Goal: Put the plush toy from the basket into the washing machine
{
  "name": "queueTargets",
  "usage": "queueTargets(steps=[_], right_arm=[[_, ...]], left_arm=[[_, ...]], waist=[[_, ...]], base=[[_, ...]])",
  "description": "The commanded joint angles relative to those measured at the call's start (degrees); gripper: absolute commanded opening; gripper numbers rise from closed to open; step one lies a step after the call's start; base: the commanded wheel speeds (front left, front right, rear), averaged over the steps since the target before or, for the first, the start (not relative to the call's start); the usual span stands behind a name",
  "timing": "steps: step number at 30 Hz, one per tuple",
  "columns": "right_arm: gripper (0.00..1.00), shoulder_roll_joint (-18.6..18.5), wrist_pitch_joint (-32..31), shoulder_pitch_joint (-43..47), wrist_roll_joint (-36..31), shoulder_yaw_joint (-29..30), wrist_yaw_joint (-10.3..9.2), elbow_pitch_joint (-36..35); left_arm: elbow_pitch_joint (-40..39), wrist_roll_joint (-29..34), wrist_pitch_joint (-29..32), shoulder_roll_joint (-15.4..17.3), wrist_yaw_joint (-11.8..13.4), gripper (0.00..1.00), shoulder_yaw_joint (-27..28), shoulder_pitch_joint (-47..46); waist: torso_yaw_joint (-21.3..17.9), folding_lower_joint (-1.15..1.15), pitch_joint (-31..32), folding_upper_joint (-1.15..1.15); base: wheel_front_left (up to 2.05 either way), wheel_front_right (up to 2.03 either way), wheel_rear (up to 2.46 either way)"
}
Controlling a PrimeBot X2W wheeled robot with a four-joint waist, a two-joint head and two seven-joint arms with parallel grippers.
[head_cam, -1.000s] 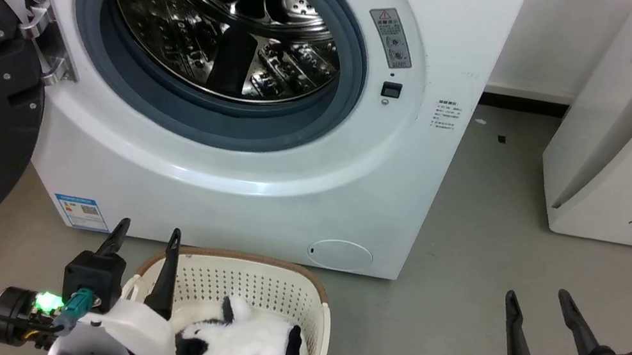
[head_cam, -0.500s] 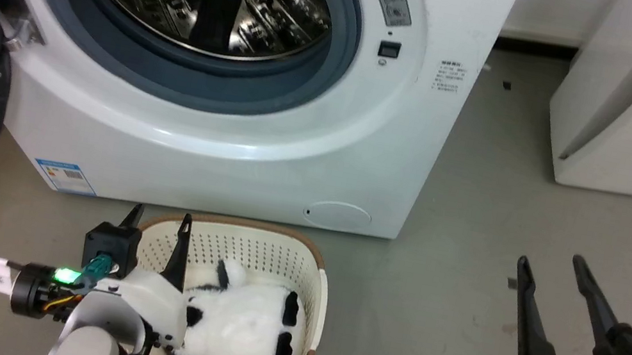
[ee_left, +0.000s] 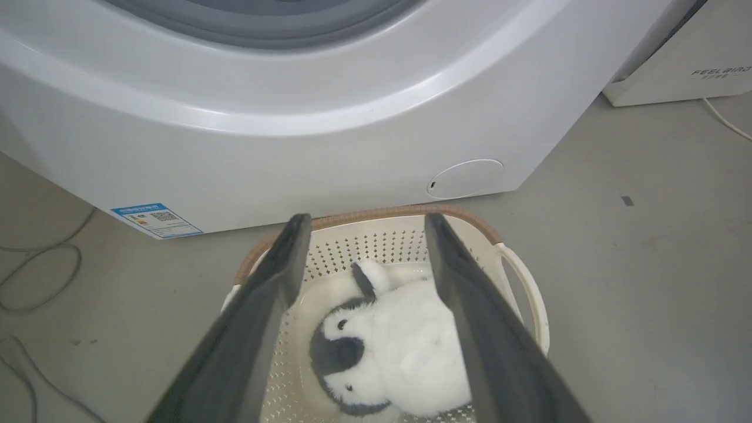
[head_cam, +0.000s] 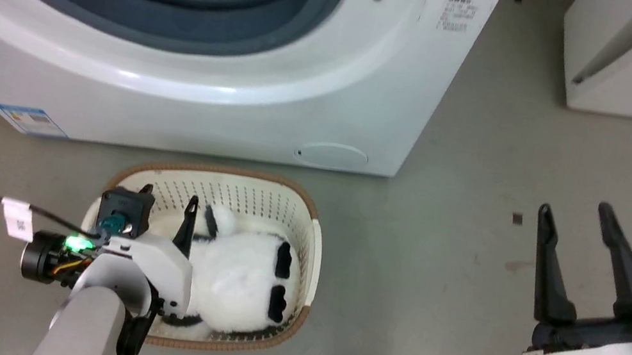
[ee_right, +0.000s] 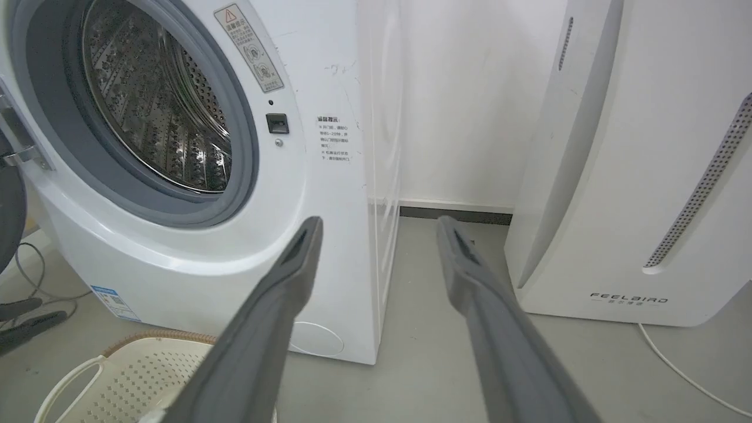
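grasp step, likely: left gripper [head_cam: 169,198] over left side of basket [head_cam: 251,197], jaws spread wide, empty, framing plush toy [head_cam: 237,274] lying inside, near washing machine [head_cam: 237,105] front. next: lowering onto soft body, closing firmly. right gripper [head_cam: 576,214] likewise spread, empty, well right.

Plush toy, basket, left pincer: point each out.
plush toy [ee_left: 405,346], left wrist view, white body.
basket [head_cam: 226,172], head view, brown far rim.
left pincer [head_cam: 169,196], head view, midway between its fingertips.
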State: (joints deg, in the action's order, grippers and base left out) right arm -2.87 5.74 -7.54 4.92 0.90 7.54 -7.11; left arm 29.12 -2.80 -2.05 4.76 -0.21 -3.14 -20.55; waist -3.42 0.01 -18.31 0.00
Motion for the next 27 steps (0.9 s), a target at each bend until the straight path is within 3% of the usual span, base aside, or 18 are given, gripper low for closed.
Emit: queueTargets(steps=[1,27], right_arm=[[1.00,0.00,0.50,-1.35,0.49,-0.04,-0.02,-0.81],[1.00,0.00,3.60,-8.37,3.48,-0.12,-0.03,-9.24]], left_arm=[[1.36,-0.28,0.08,0.53,-0.36,1.00,-0.27,-1.93],[16.85,-1.95,9.86,3.79,-4.11,1.00,-5.45,-17.02]], waist=[[-0.67,-0.01,-2.26,0.00],[-3.22,-0.01,-21.25,0.00]], base=[[0.00,0.00,0.00],[0.00,0.00,0.00]])
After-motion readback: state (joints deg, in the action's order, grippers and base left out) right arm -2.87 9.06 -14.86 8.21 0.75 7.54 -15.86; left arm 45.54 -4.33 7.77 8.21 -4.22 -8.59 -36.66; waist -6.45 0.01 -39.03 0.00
